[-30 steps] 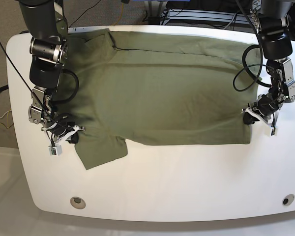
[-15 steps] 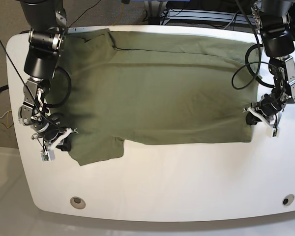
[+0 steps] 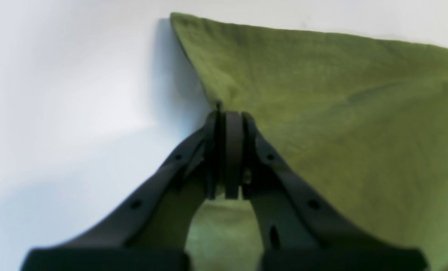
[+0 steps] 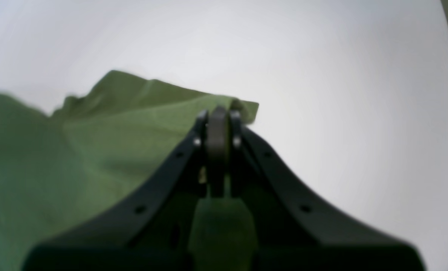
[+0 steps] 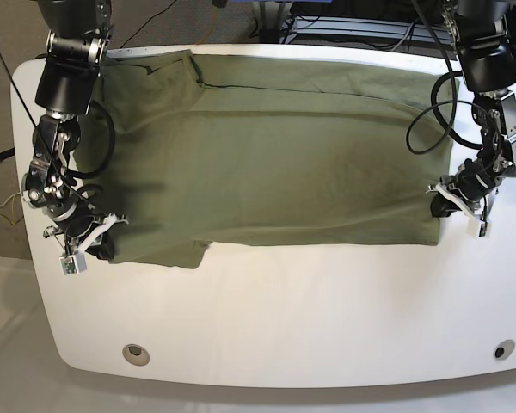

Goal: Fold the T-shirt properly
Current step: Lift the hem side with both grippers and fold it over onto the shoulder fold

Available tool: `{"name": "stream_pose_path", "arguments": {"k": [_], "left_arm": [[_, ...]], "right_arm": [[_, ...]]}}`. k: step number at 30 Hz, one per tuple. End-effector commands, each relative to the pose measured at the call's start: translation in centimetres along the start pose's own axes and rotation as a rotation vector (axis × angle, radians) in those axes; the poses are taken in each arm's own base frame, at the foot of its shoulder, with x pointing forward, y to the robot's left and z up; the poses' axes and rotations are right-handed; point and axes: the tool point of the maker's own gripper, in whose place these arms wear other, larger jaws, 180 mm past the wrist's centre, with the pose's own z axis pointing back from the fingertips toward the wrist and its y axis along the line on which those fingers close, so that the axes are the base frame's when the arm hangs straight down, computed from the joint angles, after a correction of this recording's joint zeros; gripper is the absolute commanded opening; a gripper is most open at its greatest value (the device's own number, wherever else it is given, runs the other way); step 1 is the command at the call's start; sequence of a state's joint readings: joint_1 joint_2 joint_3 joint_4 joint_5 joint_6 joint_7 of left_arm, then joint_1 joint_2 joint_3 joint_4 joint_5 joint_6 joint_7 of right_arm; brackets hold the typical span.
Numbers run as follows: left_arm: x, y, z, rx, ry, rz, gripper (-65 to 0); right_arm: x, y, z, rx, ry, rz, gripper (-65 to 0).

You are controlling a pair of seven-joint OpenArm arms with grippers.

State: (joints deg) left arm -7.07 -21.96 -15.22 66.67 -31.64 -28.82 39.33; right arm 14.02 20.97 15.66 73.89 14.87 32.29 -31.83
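Your T-shirt lies spread across the white table, stretched sideways between the 2 arms. Your left gripper has its fingers pressed together on a bottom corner of the cloth at the table's right side in the base view. Your right gripper pinches the sleeve edge the same way at the left side, where the fabric rises in folds.

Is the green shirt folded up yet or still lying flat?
Mostly spread flat. The T-shirt covers much of the table, with both end effectors pinching its near corners; only one sleeve looks tucked.
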Motion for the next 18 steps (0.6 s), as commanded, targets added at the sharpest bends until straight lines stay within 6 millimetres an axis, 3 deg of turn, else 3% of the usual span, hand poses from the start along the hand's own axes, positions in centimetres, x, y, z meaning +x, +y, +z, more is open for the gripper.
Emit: {"name": "stream_pose_path", "arguments": {"k": [1, 7, 9, 18], "left_arm": [[1.6, 0.0, 0.8, -0.005, -0.049, -0.017, -65.0], [0.9, -0.2, 1.8, -0.007, -0.053, -0.022, -65.0], [0.8, 0.1, 3.5, 0.013, -0.067, -0.031, -65.0], [1.6, 0.9, 7.5, 0.071, -0.133, -0.066, -65.0]], "right_arm": [[1.6, -0.8, 1.5, -0.025, -0.049, 0.046, -65.0], [0.1, -0.8, 3.5, -0.048, -0.033, 0.071, -65.0], [-0.3, -0.4, 5.2, -0.055, -0.033, 0.094, -65.0], [-2.1, -1.1, 8.4, -0.098, 0.004, 0.104, -65.0]]}}
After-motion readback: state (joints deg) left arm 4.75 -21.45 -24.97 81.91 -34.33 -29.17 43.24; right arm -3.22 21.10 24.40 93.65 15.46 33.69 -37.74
